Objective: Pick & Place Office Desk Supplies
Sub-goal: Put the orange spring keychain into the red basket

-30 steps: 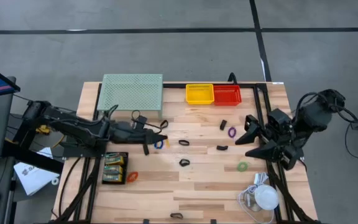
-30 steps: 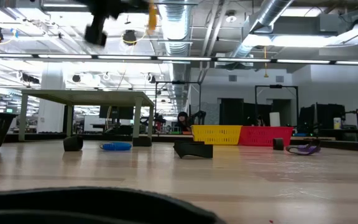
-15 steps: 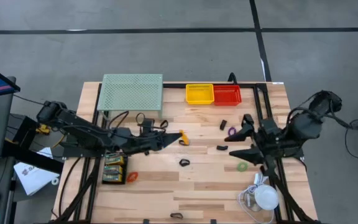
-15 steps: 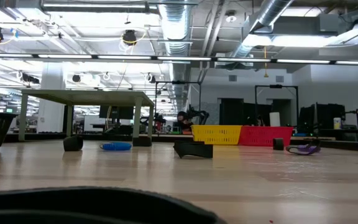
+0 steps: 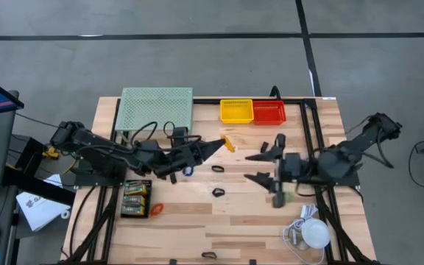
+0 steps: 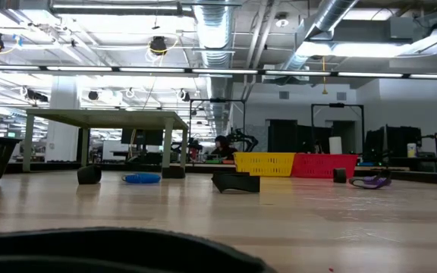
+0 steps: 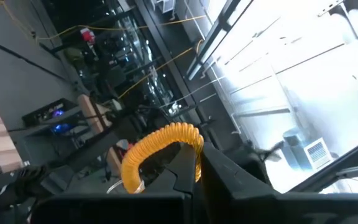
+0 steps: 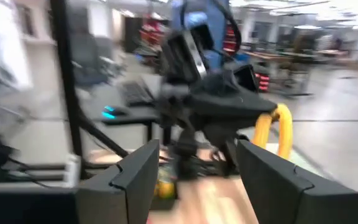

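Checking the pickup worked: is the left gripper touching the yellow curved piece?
Touching. The left wrist view shows the yellow curved piece pinched in the left gripper; the high view shows it at the gripper's tip.

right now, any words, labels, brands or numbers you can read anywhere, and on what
None can be read.
Green card-backed packs: printing on them, too small to read.
White sheet beside the table: dark marks, too small to read.
Yellow bin and red bin: no lettering visible.
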`<state>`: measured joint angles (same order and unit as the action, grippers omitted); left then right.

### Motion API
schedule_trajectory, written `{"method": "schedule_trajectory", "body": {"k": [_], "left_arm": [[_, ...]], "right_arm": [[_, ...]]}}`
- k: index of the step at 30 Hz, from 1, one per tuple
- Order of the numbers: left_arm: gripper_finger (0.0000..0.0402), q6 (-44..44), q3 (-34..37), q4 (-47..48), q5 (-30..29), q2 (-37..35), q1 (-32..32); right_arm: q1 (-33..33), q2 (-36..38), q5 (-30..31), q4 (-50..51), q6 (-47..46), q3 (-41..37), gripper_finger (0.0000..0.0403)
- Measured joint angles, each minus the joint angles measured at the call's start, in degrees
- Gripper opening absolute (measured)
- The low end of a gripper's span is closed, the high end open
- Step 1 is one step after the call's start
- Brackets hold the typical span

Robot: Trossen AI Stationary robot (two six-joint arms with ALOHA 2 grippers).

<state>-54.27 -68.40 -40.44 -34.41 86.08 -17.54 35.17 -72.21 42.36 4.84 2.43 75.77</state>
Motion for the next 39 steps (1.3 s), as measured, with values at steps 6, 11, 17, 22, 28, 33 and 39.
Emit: {"method": "schedule_trajectory", "body": {"k": [6, 11, 17, 22, 28, 33, 39], "left_arm": [[0.0003, -0.23, 0.0, 0.06, 0.22, -0.15, -0.13], [0.0003, -0.48, 0.01, 0.06, 0.24, -0.15, -0.12], [0.0003, -1.23, 0.02, 0.08, 0.43, -0.17, -0.11], [0.0003, -1.23, 0.0, 0.08, 0.55, -0.2, -0.11], [0.0003, -1.23, 0.0, 0.1, 0.73, -0.2, -0.11], [0.0003, -1.25, 0.01, 0.15, 1.42, -0.2, -0.11], [0.0003, -1.17, 0.02, 1.52, 1.42, -0.22, -0.11]], "right_arm": [[-1.16, -2.63, 7.38, -1.27, 5.74, -0.09, 0.0211], [-4.19, -4.32, 9.1, -2.11, 8.15, -0.11, 0.0211], [-7.35, -5.26, 7.66, -2.89, 8.33, -0.2, 0.0211], [-9.06, -5.99, 5.56, -3.84, 8.25, -0.09, 0.0211], [-10.09, -6.98, 5.57, -4.75, 8.28, -0.1, 0.0198], [-9.18, -7.38, 5.6, -5.44, 9.61, -0.09, 0.0129], [-7.42, -7.15, 5.93, -6.16, 11.0, -0.09, 0.0018]]}}
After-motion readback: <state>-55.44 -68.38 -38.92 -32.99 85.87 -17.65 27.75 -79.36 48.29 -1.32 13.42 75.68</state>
